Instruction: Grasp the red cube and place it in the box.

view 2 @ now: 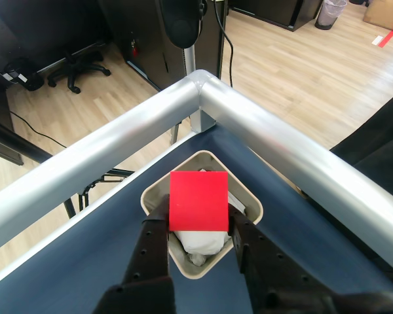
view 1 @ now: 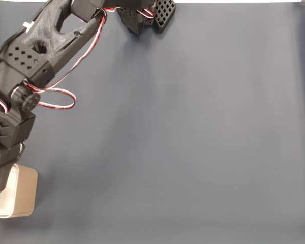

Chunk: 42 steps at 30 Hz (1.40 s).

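Red cube (view 2: 198, 200) sits clamped between the two black fingers of my tool (view 2: 198, 232), held just above the open mouth of the box (view 2: 252, 204) in the other view. I see the cube's flat, plain, bright red top face nearly square to the camera, with the fingers pressing on its left and right sides, so the tool is narrowed onto the cube and carrying it. The box is a small beige container with rounded corners and thin walls; its inside is pale, and something white and crumpled lies at the bottom, though I cannot tell what it is. It stands on a dark blue-grey cloth-like desk (view 1: 193, 142), tucked into the corner where two smooth, shiny metal rails (view 2: 301, 157) meet. In the fixed view the black plastic arm (view 1: 35, 61), matte and dotted with small holes, trails looping red, white and black wires and reaches down to the box (view 1: 25, 195) at the lower left edge. To finish this step well, I judge I should keep the cube centred over the opening, lower it a little so it clears the thin rim, and only then spread the fingers, gently, so they do not nudge the light walls. The cube looks about half as wide as the opening, so some margin remains.
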### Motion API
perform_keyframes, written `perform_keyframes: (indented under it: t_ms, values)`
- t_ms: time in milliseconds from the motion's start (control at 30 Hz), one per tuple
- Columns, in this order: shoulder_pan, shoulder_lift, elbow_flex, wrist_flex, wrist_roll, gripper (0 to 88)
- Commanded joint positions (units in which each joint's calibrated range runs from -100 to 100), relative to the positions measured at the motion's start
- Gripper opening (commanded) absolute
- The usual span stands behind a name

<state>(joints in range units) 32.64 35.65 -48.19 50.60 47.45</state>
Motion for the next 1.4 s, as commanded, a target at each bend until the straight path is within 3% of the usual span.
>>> perform_keyframes:
  t_ms: [0, 533, 867, 1033, 1367]
  values:
    - [0.3, -1.2, -3.3, 0.2, 0.3, 4.4]
    - [0.1, -1.2, -3.3, 0.2, 0.3, 5.7]
    - [0.0, -1.6, -3.3, 0.6, 0.2, 28.7]
    - [0.0, -2.1, -3.5, 0.9, 0.2, 45.7]
    - [-0.4, -2.3, -4.3, 0.4, 0.3, 50.7]
